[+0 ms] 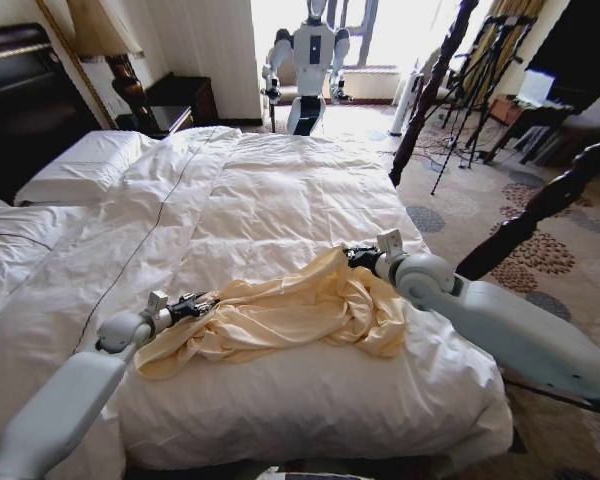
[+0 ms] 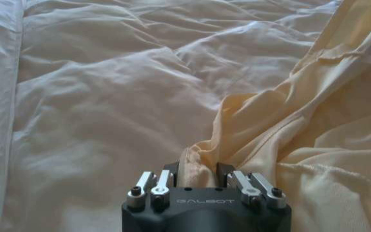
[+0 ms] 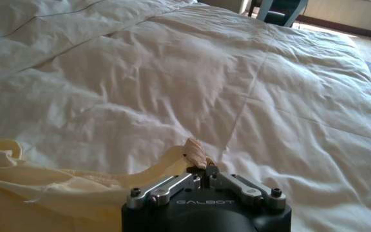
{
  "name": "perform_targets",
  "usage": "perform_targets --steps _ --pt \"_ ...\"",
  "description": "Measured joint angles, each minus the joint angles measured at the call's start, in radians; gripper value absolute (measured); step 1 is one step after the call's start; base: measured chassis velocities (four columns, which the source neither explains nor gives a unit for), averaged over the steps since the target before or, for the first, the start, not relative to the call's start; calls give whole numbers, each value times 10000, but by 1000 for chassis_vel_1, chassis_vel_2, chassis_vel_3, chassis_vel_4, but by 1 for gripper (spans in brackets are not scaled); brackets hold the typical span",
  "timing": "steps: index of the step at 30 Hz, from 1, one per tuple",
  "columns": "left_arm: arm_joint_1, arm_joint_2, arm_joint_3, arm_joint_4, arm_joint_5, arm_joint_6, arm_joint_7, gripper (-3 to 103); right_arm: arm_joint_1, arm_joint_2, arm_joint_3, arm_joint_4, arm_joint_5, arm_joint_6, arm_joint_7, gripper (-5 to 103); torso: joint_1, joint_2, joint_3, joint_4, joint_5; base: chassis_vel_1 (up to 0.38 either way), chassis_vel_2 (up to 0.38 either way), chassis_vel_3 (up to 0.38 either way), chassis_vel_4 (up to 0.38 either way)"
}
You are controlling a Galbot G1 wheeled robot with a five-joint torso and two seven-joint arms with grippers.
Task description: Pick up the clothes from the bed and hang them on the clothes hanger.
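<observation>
The bed (image 1: 280,200), covered by a white duvet (image 1: 310,210), carried the clothes (image 1: 280,315), a pale yellow shirt lying crumpled near its foot end. The right gripper (image 1: 360,257) was at the shirt's far right edge, its jaws clenched on a pinch of the fabric. The left gripper (image 1: 202,305) was at the shirt's left edge, jaws likewise closed on a fold of the yellow cloth.

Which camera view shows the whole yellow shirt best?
The head view: the shirt lies crumpled on the bed, seen whole, the left gripper and right gripper at opposite ends. The left wrist view shows one edge pinched; the right wrist view shows a small pinched tip.
</observation>
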Motion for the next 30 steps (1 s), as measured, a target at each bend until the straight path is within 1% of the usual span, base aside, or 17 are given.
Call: perform_targets --steps 3,4,5,6,7,8,9,10,11,13,18,21,24,25,28,29,30 --pt "164 -20 -350 -350 -199 -54 -90 26 -66 -98 128 151 -2 43 74 0 0 0 0 -1 0 0 0 0 0" --pt "164 -20 -350 -350 -199 -54 -90 26 -66 -98 128 151 -2 43 74 0 0 0 0 -1 0 0 0 0 0" --pt "195 -19 -422 -414 -236 -60 -106 21 -82 -119 163 186 -1 46 86 0 0 0 0 -1 1 0 0 0 0" --pt "227 -19 -493 -478 -266 -66 -124 21 -98 -140 197 220 0 50 99 0 0 0 0 -1 1 0 0 0 0" --pt "266 -19 -577 -558 -296 -75 -149 11 -118 -167 243 257 2 58 117 0 0 0 0 0 1 0 0 0 0" --pt "266 -19 -577 -558 -296 -75 -149 11 -118 -167 243 257 2 58 117 0 0 0 0 0 1 0 0 0 0" --pt "336 -12 -711 -707 -379 -80 -230 5 -160 -225 326 329 4 100 151 0 0 0 0 0 0 0 0 0 0" --pt "396 6 -847 -887 -548 -104 -409 2 -225 -281 457 408 6 152 203 0 0 0 0 0 1 0 0 0 0" --pt "396 6 -847 -887 -548 -104 -409 2 -225 -281 457 408 6 152 203 0 0 0 0 0 1 0 0 0 0" --pt "476 33 -1065 -1237 -702 -154 -641 0 -294 -407 701 570 90 222 329 0 0 0 0 -1 1 0 0 0 0" --pt "592 49 -1187 -1611 -755 -173 -750 0 -310 -637 891 775 270 248 392 0 -1 0 0 0 1 0 0 0 0" --pt "624 49 -1249 -1878 -930 -167 -911 0 -316 -788 1019 870 334 292 397 0 0 0 0 0 0 0 0 0 0" --pt "538 37 -1501 -2451 -1387 -57 -1389 0 -175 -917 1266 1097 575 459 518 0 0 0 0 -1 2 0 0 0 0" --pt "538 37 -1501 -2451 -1387 -57 -1389 0 -175 -917 1266 1097 575 459 518 0 0 0 0 -1 2 0 0 0 0" --pt "371 53 -1720 -3248 -2111 87 -2285 0 174 -1169 1634 1634 1162 626 765 0 0 0 0 1 2 0 0 0 0" --pt "371 53 -1720 -3248 -2111 87 -2285 0 174 -1169 1634 1634 1162 626 765 0 0 0 0 1 2 0 0 0 0" --pt "276 64 -1815 -3553 -2370 150 -2602 0 348 -1350 1734 1915 1413 705 922 0 0 0 0 1 3 0 0 0 0"
